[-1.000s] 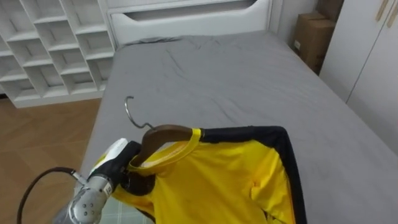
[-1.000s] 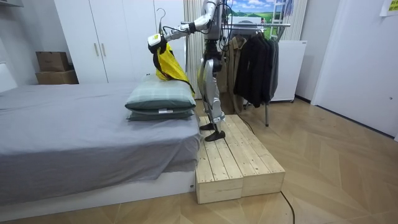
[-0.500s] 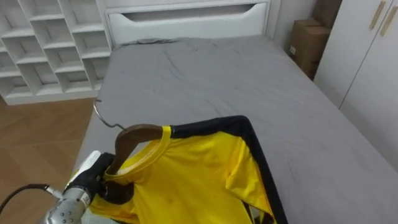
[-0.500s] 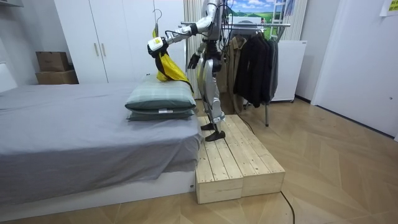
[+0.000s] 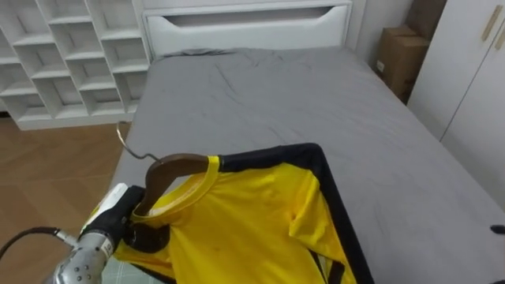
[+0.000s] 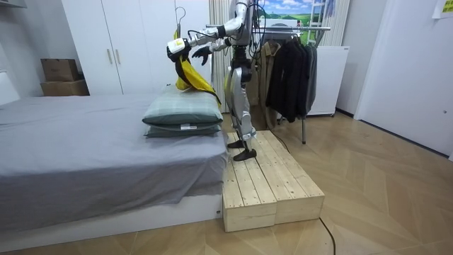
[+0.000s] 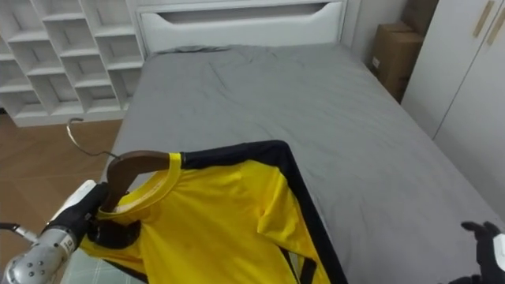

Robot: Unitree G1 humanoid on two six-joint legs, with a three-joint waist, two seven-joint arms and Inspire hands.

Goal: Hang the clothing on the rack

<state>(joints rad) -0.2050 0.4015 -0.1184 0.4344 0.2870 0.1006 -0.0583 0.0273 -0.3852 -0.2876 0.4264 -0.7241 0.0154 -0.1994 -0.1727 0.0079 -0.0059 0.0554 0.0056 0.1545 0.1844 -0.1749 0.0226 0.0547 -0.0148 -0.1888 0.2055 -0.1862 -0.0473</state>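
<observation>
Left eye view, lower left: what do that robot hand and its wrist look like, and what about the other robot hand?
The left robot hand has black fingers and a white shell over its back. It sits on a rounded, silvery metal wrist section, and a thin dark cable loops out from the wrist. The right robot hand shows slim dark fingers at the lower right edge of the right eye view.

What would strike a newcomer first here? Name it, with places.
The bright yellow shirt on a wooden hanger, held up over the grey bed by the left hand at the eye views' lower left. In the room view, the robot stands on a wooden platform beside the bed, dark clothes hanging on a rack behind it.
</observation>
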